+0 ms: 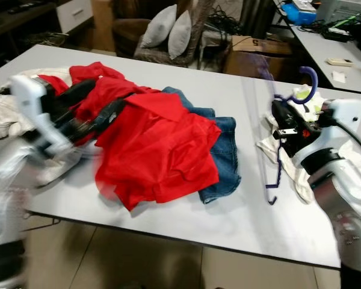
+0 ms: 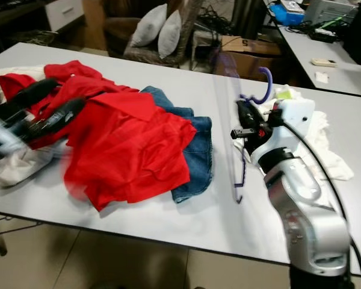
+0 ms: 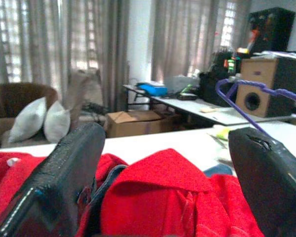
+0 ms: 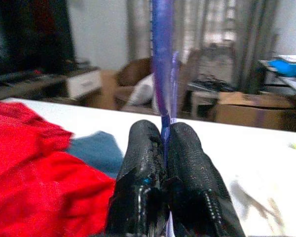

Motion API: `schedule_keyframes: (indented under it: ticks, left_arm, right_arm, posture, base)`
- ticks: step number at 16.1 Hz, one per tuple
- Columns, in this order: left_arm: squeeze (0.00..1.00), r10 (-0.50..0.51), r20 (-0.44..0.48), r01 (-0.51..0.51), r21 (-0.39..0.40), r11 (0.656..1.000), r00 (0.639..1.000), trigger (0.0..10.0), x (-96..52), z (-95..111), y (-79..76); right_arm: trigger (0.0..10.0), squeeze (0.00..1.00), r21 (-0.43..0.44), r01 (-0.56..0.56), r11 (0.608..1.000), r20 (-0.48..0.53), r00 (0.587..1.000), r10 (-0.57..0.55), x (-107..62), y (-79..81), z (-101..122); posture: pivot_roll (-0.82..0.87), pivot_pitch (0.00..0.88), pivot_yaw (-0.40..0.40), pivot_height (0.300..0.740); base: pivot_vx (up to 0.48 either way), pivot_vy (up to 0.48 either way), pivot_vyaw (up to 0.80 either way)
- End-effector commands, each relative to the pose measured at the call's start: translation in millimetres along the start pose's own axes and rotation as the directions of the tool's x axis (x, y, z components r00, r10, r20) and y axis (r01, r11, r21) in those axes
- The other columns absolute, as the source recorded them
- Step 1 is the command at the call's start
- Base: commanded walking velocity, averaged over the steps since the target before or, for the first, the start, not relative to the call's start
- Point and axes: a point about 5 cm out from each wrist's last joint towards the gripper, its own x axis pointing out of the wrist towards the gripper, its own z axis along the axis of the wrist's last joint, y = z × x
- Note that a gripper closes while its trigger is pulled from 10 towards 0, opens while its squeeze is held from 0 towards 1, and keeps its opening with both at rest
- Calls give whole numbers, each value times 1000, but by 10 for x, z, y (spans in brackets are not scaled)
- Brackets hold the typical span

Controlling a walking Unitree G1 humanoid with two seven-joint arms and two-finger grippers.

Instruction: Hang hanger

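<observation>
A purple wire hanger (image 1: 277, 170) stands nearly upright over the right side of the white table (image 1: 240, 211), its hook (image 1: 311, 79) at the top. My right gripper (image 1: 282, 118) is shut on it just below the hook; in the right wrist view the hanger wire (image 4: 162, 59) rises from between the closed fingers (image 4: 143, 163). My left gripper (image 1: 108, 94) is open and lies low over a crumpled red shirt (image 1: 156, 150) on the left. The left wrist view has the red shirt (image 3: 163, 197) between its two spread fingers (image 3: 64, 173).
Blue jeans (image 1: 225, 150) lie under the red shirt. A white cloth (image 1: 289, 171) lies beneath the hanger, and pale clothes (image 1: 3, 114) at the table's left end. Beyond the table are a chair with grey pillows (image 1: 165, 27), a cardboard box (image 1: 253, 51) and another desk (image 1: 331, 48).
</observation>
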Motion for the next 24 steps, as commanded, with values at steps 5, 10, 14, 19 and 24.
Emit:
schedule_keyframes:
  ticks: [5,10,14,19,24]
  left_arm:
    - [0,88,-49,-87,12,996,995,10000,215,-244,-283]
    - [0,163,-163,-151,86,985,973,10000,188,-553,-278]
    - [0,146,-165,-129,113,985,975,10000,259,-606,-330]
    - [0,114,-162,-105,61,993,980,10000,330,-665,-419]
    - [0,118,-174,-98,116,988,978,10000,321,-667,-361]
  right_arm:
    - [10000,0,-43,84,996,-70,994,-87,-24,132,-109]
    - [10000,0,-190,161,968,-136,973,-188,-117,21,-221]
    - [10000,0,-311,181,933,-167,956,-241,-123,-59,-232]
    - [10000,0,-156,204,966,-147,963,-227,-171,1,-292]
    - [10000,0,-208,120,971,-146,978,-152,-128,35,-262]
  posture:
    - [44,0,-59,740]
    - [14,0,-61,740]
    - [-2,0,-47,740]
    - [-25,0,-28,740]
    - [-12,0,-23,740]
  base:
    - [0,-352,0]
    - [0,-480,0]
    - [0,-480,0]
    - [0,-115,0]
    - [0,460,-320]
